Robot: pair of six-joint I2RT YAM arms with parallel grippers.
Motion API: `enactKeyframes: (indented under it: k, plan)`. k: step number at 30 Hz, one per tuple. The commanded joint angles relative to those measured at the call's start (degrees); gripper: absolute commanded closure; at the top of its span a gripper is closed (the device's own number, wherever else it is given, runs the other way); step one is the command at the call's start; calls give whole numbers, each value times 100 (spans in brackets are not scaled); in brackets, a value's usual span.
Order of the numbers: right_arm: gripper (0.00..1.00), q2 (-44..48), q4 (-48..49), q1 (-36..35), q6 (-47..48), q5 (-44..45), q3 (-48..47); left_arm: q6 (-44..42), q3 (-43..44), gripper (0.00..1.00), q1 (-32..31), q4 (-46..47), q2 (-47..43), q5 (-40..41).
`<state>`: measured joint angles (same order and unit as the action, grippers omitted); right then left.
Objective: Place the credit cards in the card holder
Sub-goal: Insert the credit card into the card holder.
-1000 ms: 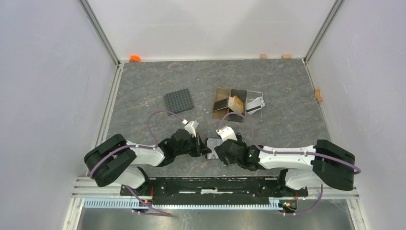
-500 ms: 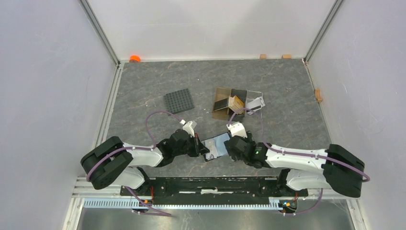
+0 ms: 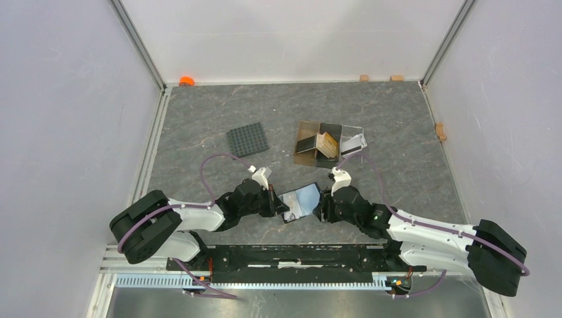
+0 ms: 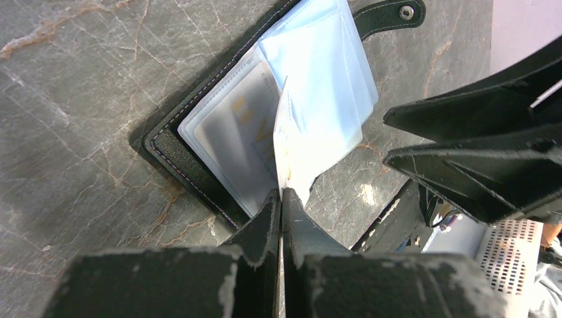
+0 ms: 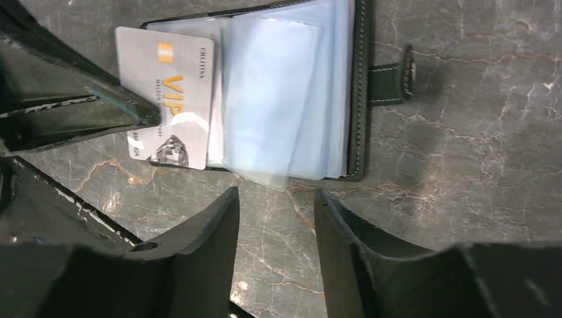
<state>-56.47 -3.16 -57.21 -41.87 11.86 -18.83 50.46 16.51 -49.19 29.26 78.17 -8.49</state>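
risk: your left gripper point(image 4: 281, 199), jaws pressed together on the vip card over the open card holder point(image 3: 299, 201), can tear a sleeve or drag the holder. vip card point(image 5: 169, 99) is not yet in a pocket; right gripper point(image 5: 275, 195), jaws spread and empty, may knock it loose.
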Motion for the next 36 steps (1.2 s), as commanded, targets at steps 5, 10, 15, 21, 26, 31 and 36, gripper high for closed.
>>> enactKeyframes:
  k: [5,10,15,21,26,31,36]
  plan:
    - [55,-59,1316,554,-549,-799,607,-159,-166,98,50,-324,4,320]
    - [59,-226,1779,799,-668,-1166,866,-159,-184,98,51,-315,-13,313]
    - [62,-283,2201,922,-861,-1475,1080,-160,-175,98,50,-323,-27,312]
    - [66,-457,2610,931,-1058,-1638,1233,-159,-175,98,50,-340,-47,322]
    - [73,-571,2747,934,-1126,-1556,1294,-159,-184,98,50,-364,-70,328]
    - [76,-680,3024,996,-1207,-1459,1398,-168,-192,98,50,-379,-69,331]
    - [77,-813,3266,1027,-1238,-1442,1392,-168,-201,98,50,-377,-64,317]
